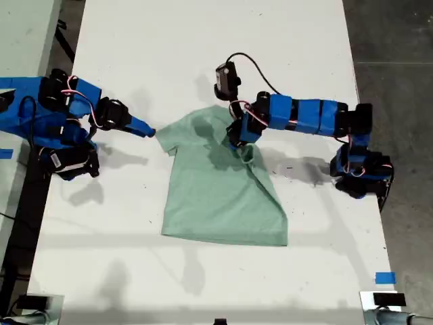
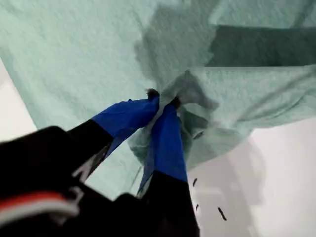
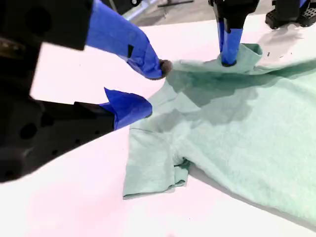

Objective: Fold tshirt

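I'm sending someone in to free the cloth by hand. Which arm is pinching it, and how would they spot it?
On the white table lies one green tshirt, with a blue arm at each side. The pinching arm reaches in from the exterior view's right; my first gripper is shut on a bunched fold near the collar. My second gripper, at the sleeve on that view's left, is open and holds nothing.

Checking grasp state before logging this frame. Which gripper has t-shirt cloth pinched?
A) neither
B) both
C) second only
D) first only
D: in the first wrist view my first gripper has its blue tips closed on a bunched fold of the mint-green t-shirt, while in the second wrist view my second gripper is open beside the sleeve with nothing between its jaws.
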